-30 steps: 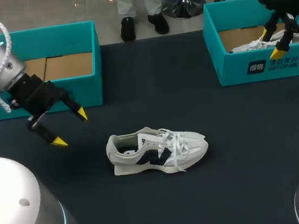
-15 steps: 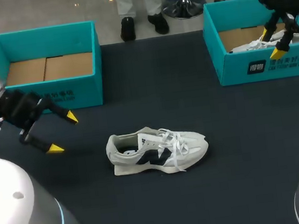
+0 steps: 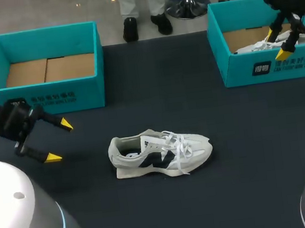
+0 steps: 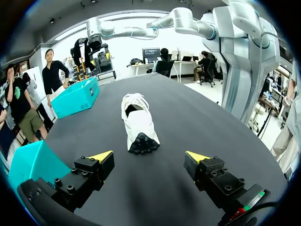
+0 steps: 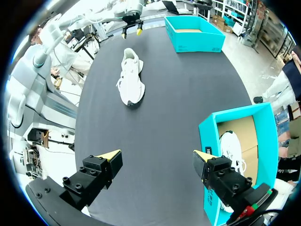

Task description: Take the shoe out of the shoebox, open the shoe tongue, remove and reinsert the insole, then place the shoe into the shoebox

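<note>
Head view: two shoeboxes (image 3: 56,98) (image 3: 280,67), two shoes (image 3: 160,153) (image 3: 255,47), both sets of jaws open, empty.

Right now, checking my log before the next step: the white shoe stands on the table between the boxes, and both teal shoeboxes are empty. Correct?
No. The white shoe stands on the table between the boxes, but only the left shoebox is empty. The right shoebox holds a second shoe, as the head view shows.
</note>
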